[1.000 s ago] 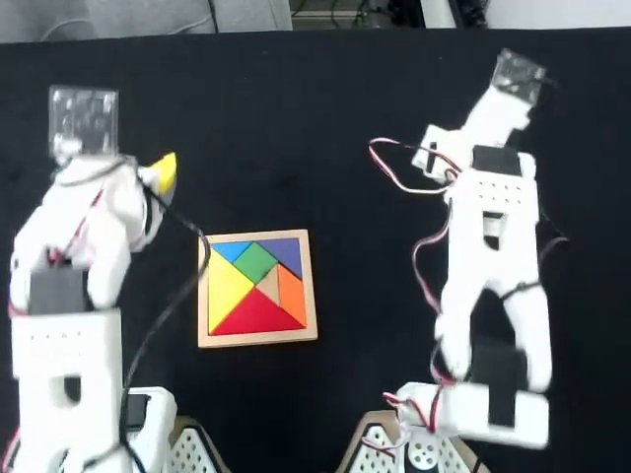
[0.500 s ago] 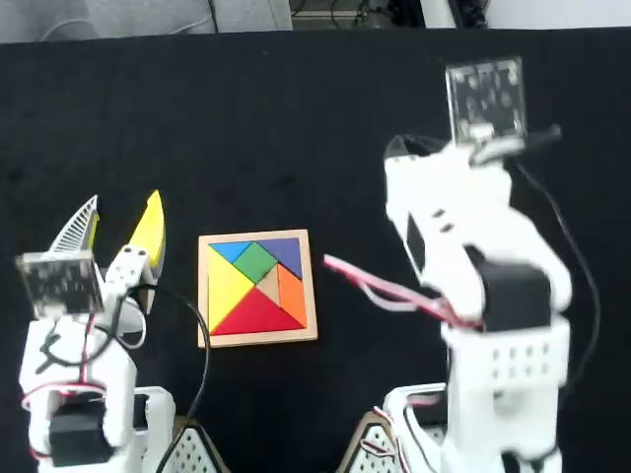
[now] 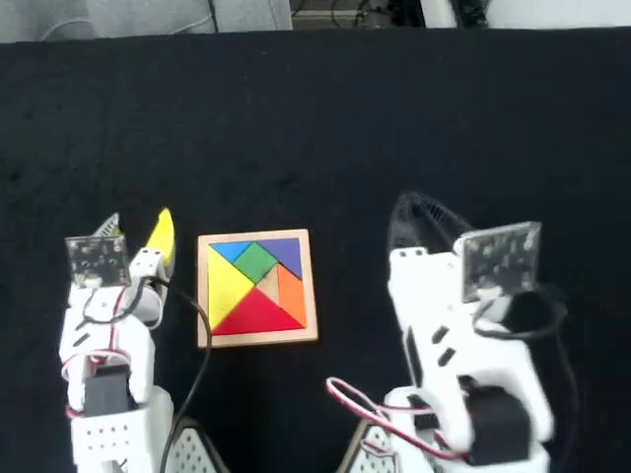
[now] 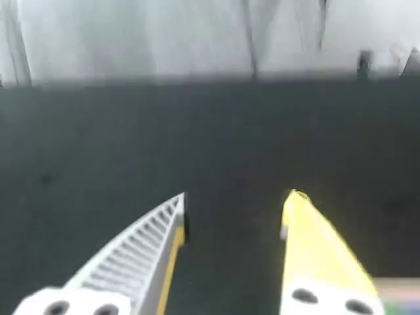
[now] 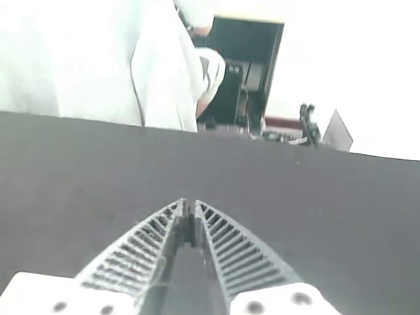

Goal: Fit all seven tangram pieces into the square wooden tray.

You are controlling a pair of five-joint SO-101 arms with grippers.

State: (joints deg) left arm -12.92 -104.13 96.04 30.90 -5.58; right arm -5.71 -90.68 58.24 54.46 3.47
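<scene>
Two pincers hung over the black table (image 3: 345,128), one on each side of a filled puzzle. The left pincer (image 3: 136,229), made of one white ribbed finger (image 4: 141,246) and one solid yellow finger (image 4: 315,249), was spread wide with nothing between its tips. In the high view it sat at the lower left of the frame, just left of the tray's upper left corner and not touching it. The right pincer (image 5: 190,209) had its two dark ribbed fingers pressed tip to tip, gripping nothing. In the high view it showed right of centre, above its white arm and well apart from the tray.

Between the arms, in the lower middle of the high view, the square wooden tray (image 3: 203,296) lay flat on the table. All seven coloured wooden pieces lay inside its rim:
- A blue triangle (image 3: 229,250) filled the upper left.
- A green square (image 3: 256,263) sat at the top centre.
- A violet piece (image 3: 289,252) took the upper right.
- A large yellow triangle (image 3: 227,286) lay along the left side.
- A large red triangle (image 3: 258,313) lay along the bottom.
- An orange piece (image 3: 292,294) lay on the right.
- A small tan triangle (image 3: 268,286) sat near the middle.

The pieces lay edge to edge and level with one another.
</scene>
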